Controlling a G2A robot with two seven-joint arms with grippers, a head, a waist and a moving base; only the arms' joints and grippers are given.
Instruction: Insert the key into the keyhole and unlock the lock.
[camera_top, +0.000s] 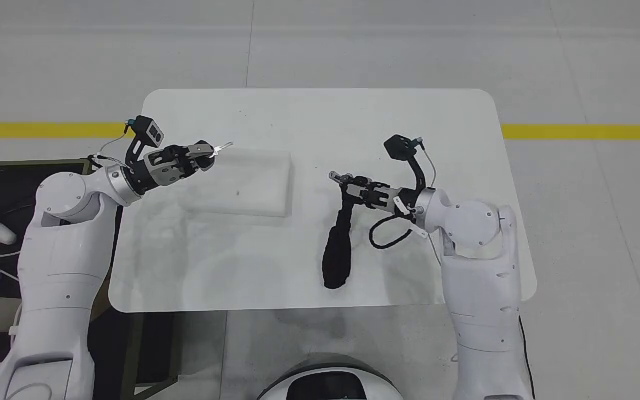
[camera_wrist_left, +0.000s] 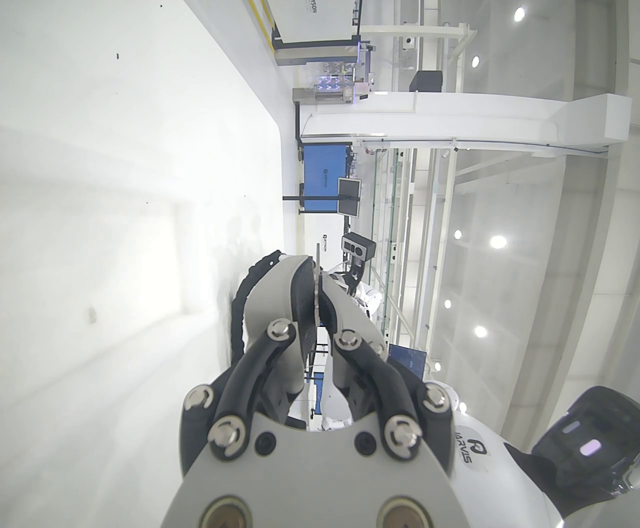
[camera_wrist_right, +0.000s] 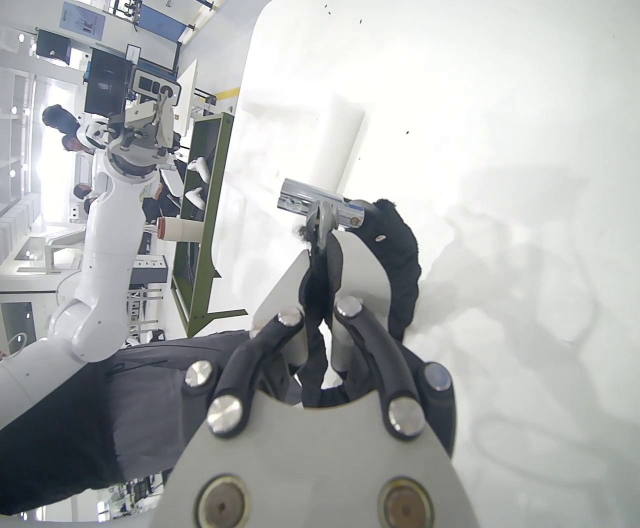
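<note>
Left gripper (camera_top: 207, 151) is clamped flat on a small thin silver metal key (camera_top: 224, 147), tip protruding, in the upper left of the top view. Right gripper (camera_top: 352, 186), near frame centre, is closed on a black fabric-sleeved cable (camera_top: 337, 250) where it joins a short chrome cylinder lock (camera_wrist_right: 310, 198). The sleeve trails down the frame onto the white table (camera_top: 420, 110). Key and lock are well apart, with a white rectangular foam block (camera_top: 240, 182) between them.

Judgement: the key is light, stiff and slippery, so it should be held by its bow. The cable is limp, so the grip belongs close to the cylinder. The keyhole cannot be made out.
</note>
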